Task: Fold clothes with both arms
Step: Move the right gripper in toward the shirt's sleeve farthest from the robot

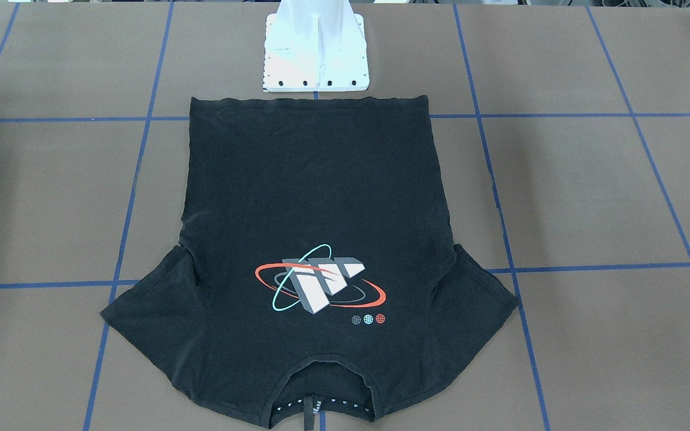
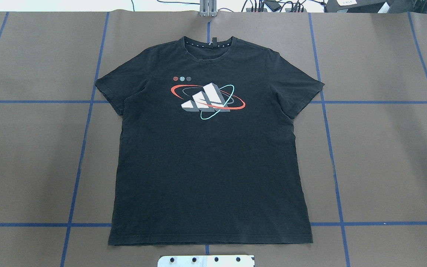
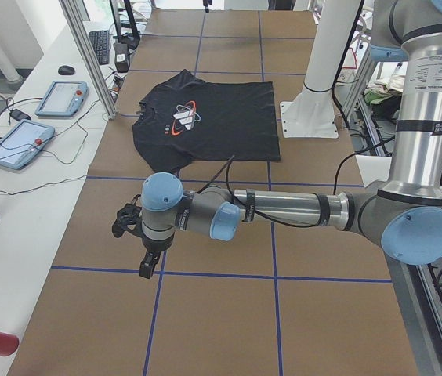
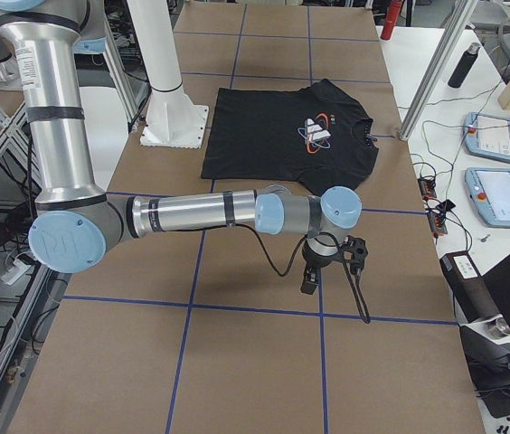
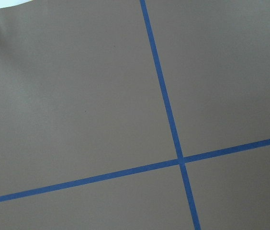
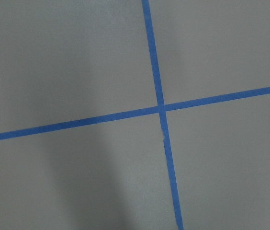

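So the black T-shirt (image 2: pixel 209 167) is lying flat, graphic up; left hand (image 3: pixel 147 265) and right hand (image 4: pixel 309 282) are hovering away from it, both wide open.

One black T-shirt (image 2: pixel 206 167) on the table (image 2: pixel 384 148), just the one; two arms in view, the left arm (image 3: pixel 284 210) and the right arm (image 4: pixel 192 215). One white pedestal (image 1: pixel 315 54); two touchscreen pendants (image 3: pixel 60 98) on the side bench (image 3: pixel 25 227); one keyboard (image 3: pixel 99 47), one mouse (image 3: pixel 66 70).
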